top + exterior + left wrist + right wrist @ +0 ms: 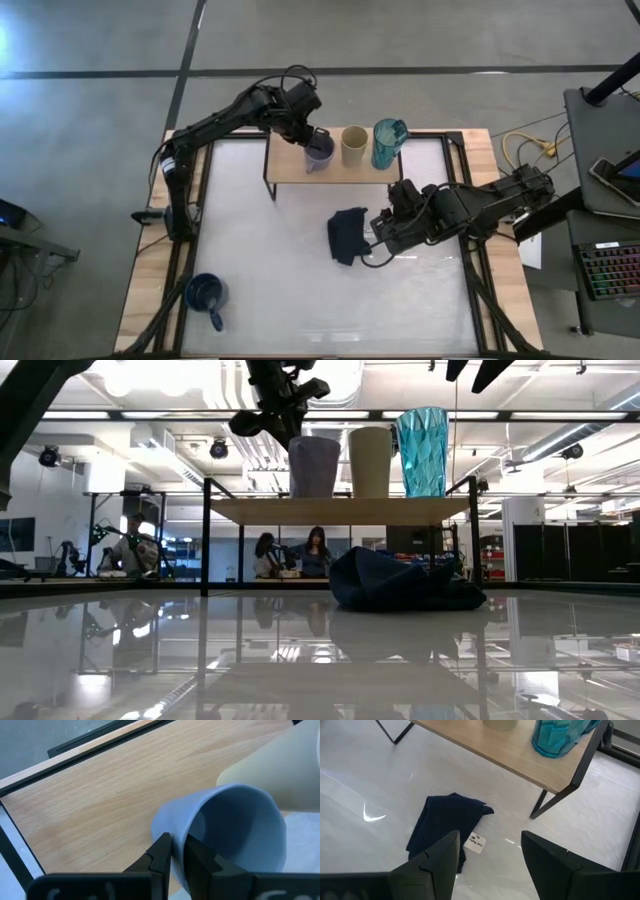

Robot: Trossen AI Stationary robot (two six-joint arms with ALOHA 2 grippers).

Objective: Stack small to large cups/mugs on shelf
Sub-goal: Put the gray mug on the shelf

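Observation:
On the light-wood shelf (300, 170) stand three vessels in a row: the grey-lavender mug (319, 154), the beige cup (353, 146) and the taller teal mug (387, 143). The dark blue mug (206, 296) sits alone on the white tabletop near the near-left corner. My left gripper (178, 855) is over the shelf's left part, shut on the grey-lavender mug (225, 832). My right gripper (490, 852) is open, high over the table beside the dark navy cloth (348, 236). My left gripper pinches the grey-lavender mug's wall at its rim (176, 826), one finger (162, 851) outside and one finger (200, 857) inside the mug. The fingers come from above, slanting down. In the low view the mug (314, 466) stands upright with its base on the shelf board.
The navy cloth (445, 827) lies crumpled on the table just in front of the shelf, with a small white tag (475, 843). The shelf's thin black legs (560, 795) stand near my right gripper. The shelf board left of the lavender mug is bare wood (90, 805).

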